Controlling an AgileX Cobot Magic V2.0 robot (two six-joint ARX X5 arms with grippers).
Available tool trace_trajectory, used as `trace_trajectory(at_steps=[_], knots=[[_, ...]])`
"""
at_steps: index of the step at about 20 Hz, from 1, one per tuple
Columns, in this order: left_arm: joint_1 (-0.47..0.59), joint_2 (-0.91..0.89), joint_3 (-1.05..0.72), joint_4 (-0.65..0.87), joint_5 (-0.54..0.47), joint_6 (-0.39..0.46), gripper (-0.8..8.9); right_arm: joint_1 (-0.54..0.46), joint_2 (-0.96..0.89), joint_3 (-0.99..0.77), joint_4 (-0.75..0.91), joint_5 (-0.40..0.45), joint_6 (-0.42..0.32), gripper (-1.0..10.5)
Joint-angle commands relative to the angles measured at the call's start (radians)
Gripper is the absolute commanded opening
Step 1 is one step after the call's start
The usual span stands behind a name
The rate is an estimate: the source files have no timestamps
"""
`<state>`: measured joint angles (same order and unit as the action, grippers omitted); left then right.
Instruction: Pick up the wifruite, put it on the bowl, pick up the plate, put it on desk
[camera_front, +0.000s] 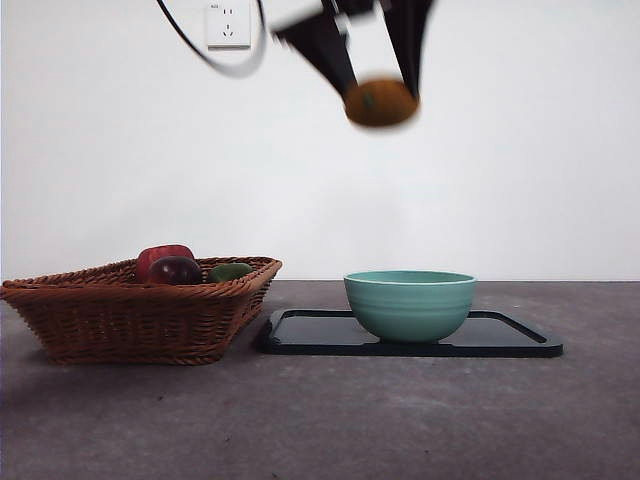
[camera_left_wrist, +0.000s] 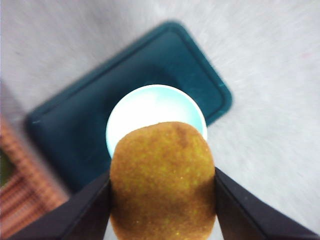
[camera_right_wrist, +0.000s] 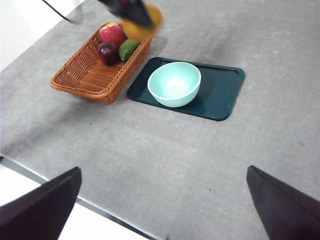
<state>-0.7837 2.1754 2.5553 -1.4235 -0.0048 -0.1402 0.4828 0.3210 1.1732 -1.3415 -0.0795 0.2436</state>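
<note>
Wifruite (camera_left_wrist: 162, 182) sits clamped between your left gripper (camera_front: 377, 92) jaws, high above the bowl (camera_front: 409, 303). The front and right wrist views show you the basket (camera_right_wrist: 87, 75) contents; right gripper (camera_right_wrist: 162, 200) waits wide open.

I see a wicker basket (camera_front: 140, 315) holding red (camera_front: 160, 257), dark purple (camera_front: 176, 270) and green (camera_front: 231, 271) fruit; a wall socket (camera_front: 228, 24) behind.

place: lab-like test bench | cues: bare white wall (camera_front: 520, 150), socket (camera_front: 228, 24) beside gripper (camera_front: 380, 80), plain grey desk (camera_front: 330, 420) below it
</note>
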Motion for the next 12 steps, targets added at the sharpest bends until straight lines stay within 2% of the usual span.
trace_trajectory(at_steps=[1,5,6,12], knots=[[-0.007,-0.120,-0.081,-0.057,-0.006,0.016,2.15,0.004,0.001,0.011,-0.069,-0.002,0.013,6.0],[0.007,-0.314,-0.338,-0.057,-0.077,0.011,2.16,0.004,0.001,0.011,-0.069,-0.002,0.019,6.0],[0.018,-0.357,-0.405,-0.057,-0.096,-0.011,2.16,0.004,0.001,0.011,-0.069,-0.002,0.020,6.0],[0.148,-0.498,-0.784,-0.053,-0.105,-0.062,2.16,0.004,0.001,0.011,-0.069,-0.002,0.023,6.0]])
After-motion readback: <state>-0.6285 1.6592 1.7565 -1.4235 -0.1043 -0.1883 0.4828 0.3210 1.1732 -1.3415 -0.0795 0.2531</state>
